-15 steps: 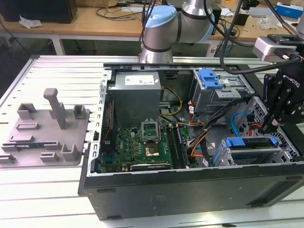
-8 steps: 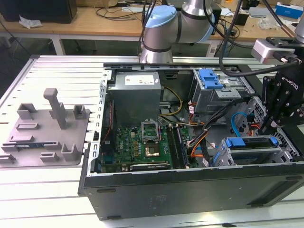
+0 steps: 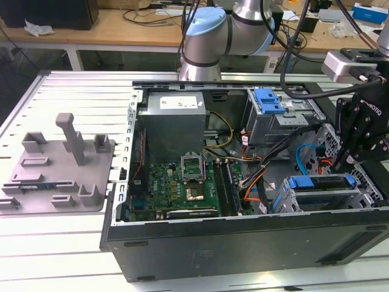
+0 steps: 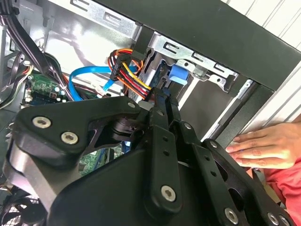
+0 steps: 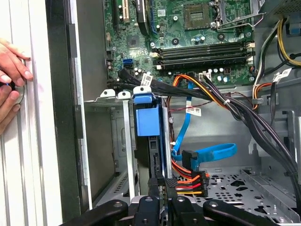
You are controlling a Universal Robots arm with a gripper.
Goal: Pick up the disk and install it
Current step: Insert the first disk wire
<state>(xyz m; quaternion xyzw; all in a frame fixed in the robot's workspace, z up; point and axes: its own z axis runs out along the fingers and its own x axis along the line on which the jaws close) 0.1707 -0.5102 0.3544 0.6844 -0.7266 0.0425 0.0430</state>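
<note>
Slatted metal bench point(image 3: 61, 255) underneath, and on it the open computer case point(image 3: 243, 243) lying on its side; the arm point(image 3: 209, 36) reaches over from behind, and the grey fixture tray point(image 3: 36, 182) sits off to the exterior view's left. Down in the case's corner on the exterior view's right is the grey drive cage point(image 3: 322, 204); the disk point(image 5: 143, 117) stands edge-on in its slot, blue carrier showing. The tool point(image 5: 162, 182) sits right at the disk's cabled end, in line with its thin edge; whether it pinches the disk, I cannot tell. A person's hand point(image 4: 263, 148) is over the bench beside the case.
</note>
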